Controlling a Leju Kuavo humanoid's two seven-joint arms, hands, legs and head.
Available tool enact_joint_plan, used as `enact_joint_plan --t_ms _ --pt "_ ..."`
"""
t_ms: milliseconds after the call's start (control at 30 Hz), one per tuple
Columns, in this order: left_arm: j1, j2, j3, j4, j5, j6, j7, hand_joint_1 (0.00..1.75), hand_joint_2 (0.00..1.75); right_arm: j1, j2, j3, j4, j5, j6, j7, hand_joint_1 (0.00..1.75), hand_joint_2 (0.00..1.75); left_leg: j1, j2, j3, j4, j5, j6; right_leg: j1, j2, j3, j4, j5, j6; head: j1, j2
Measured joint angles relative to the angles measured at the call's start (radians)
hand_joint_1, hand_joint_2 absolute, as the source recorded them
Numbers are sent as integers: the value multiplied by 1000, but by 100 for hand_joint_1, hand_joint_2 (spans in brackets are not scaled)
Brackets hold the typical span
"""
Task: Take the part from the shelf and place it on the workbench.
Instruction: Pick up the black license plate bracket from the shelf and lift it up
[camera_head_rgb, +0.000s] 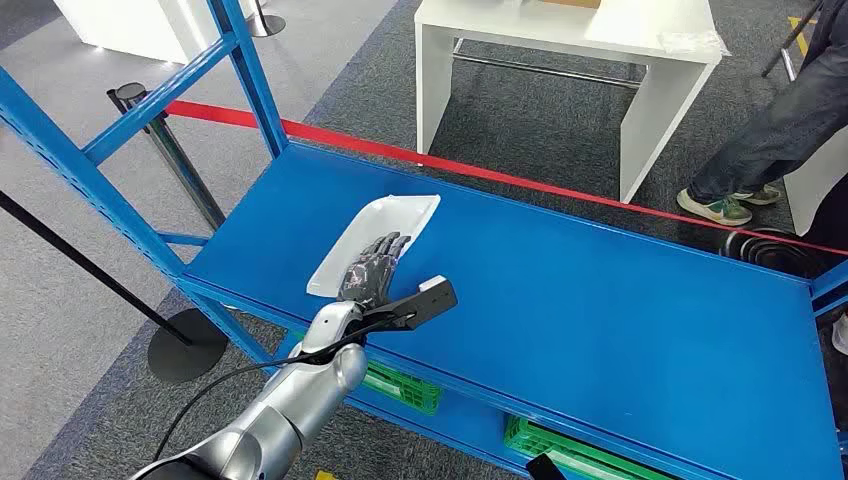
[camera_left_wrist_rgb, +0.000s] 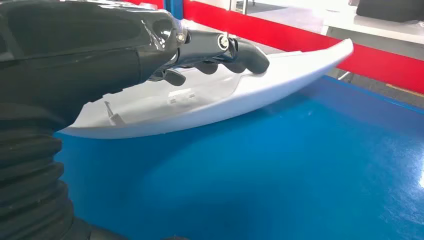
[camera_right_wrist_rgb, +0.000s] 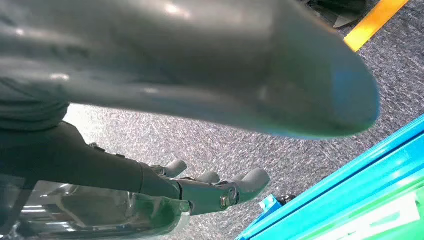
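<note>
1. Part, white and shallow like a tray, is lying on the blue shelf near its left end in the head view. The left hand is resting on the part's near end, dark fingers stretched flat along it. The silver left arm is coming in from below, with a small black camera block sticking out at the wrist. Green crates are sitting on the lower level. Beyond the shelf, a red tape is stretching across, a white workbench is standing on grey carpet, and a person's legs are showing at the right.

2. Left wrist view: the left hand is lying over the part, fingers curling down onto its inner surface. One end of the part is tilting up off the shelf. Whether the thumb is gripping underneath, I cannot tell.

3. Right wrist view: the right hand is hanging over grey carpet beside the shelf's blue edge, holding nothing, fingers loosely curled and slightly apart.
</note>
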Motion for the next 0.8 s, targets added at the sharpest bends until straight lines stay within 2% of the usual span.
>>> enact_joint_plan --t_ms 300,433,800 --pt "0 0 -17 0 -8 -1 18 0 175 0 1 -5 0 8 0 0 0 0 0 0 0 0 0 0 0 0 0 0 0 0 0 0" --pt "0 -1 -19 0 -10 -13 29 0 0 0 2 -10 0 10 0 0 0 0 0 0 0 0 0 0 0 0 0 0 0 0 0 0" --pt "-7 8 -53 0 -38 -101 67 0 0 0 3 -24 0 9 0 -1 0 0 0 0 0 0 0 0 0 0 0 0 0 0 0 0"
